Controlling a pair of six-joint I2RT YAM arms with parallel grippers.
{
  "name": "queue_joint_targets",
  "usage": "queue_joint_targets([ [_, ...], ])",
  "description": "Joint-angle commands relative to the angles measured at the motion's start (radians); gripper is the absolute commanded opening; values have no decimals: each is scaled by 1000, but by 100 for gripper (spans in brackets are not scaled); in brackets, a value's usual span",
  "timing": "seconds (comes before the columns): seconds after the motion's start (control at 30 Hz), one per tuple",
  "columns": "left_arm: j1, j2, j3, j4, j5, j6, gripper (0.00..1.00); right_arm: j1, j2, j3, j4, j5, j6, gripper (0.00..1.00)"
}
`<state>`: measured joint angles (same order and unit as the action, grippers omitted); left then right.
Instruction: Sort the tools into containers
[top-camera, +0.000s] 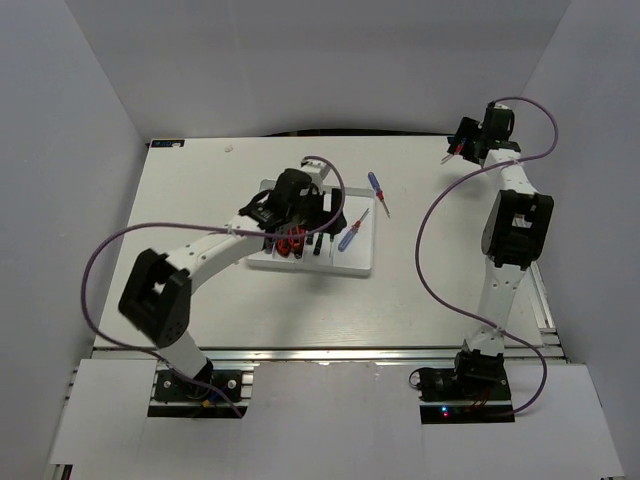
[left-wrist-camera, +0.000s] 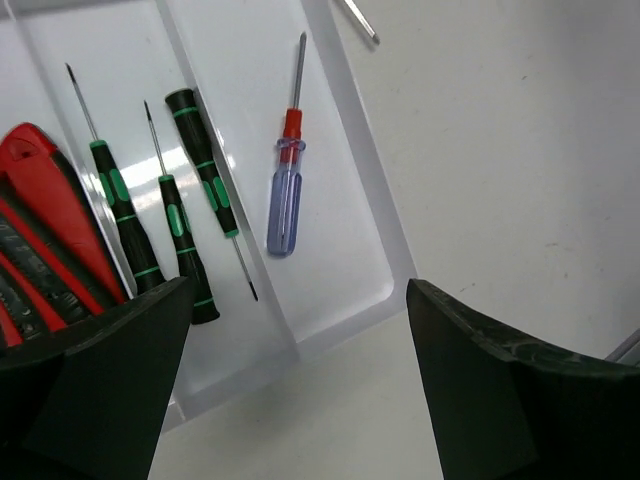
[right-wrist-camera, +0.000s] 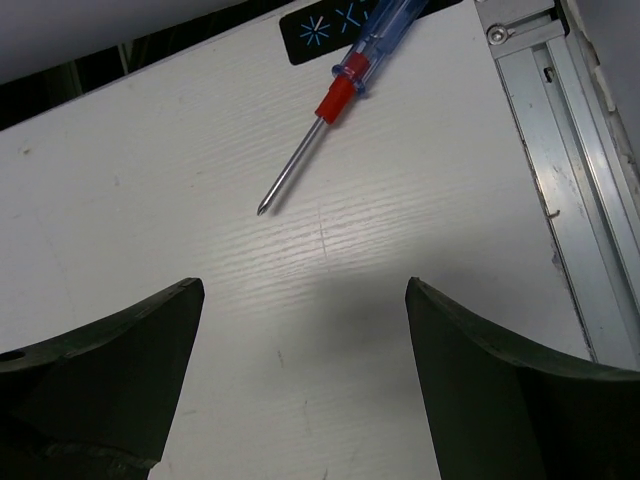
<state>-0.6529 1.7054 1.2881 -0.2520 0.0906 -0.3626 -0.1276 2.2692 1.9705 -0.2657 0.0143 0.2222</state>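
Note:
The white tray (top-camera: 356, 262) lies mid-table. In the left wrist view its right compartment (left-wrist-camera: 335, 265) holds a blue-handled screwdriver (left-wrist-camera: 283, 205). The compartment beside it holds three green-and-black precision drivers (left-wrist-camera: 178, 235). A red-and-black pliers-like tool (left-wrist-camera: 45, 225) lies further left. My left gripper (top-camera: 303, 226) hovers over the tray, open and empty (left-wrist-camera: 298, 290). Another blue screwdriver (top-camera: 378, 191) lies on the table right of the tray. My right gripper (top-camera: 463, 148) is at the far right back, open and empty (right-wrist-camera: 305, 285), just short of a blue screwdriver with a red collar (right-wrist-camera: 345, 75).
White walls close in the table on three sides. An aluminium rail (right-wrist-camera: 560, 150) runs along the table's right edge beside my right gripper. A black label (right-wrist-camera: 320, 28) lies under that screwdriver's handle. A purple cable (top-camera: 100, 270) loops off the left arm.

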Motion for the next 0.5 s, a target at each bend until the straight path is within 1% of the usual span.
queue_joint_targets([
  [0.0,-2,-173,-141,111,-61,4,98,14,73,120,52,88,58,87],
  [0.07,-2,-246,-214,138,-77,-6,98,17,134,175,69,116,62,84],
  [0.17,-4,-300,-259,137,-121,-15,98,17,190,217,91,141,72,81],
  [0.23,-2,-348,-298,134,-132,-21,98,17,220,252,111,156,81,77],
  [0.33,-2,-395,-331,125,-150,-36,98,19,254,281,141,162,94,70],
  [0.47,-2,-414,-335,100,-167,-39,98,29,289,297,158,182,88,68],
])
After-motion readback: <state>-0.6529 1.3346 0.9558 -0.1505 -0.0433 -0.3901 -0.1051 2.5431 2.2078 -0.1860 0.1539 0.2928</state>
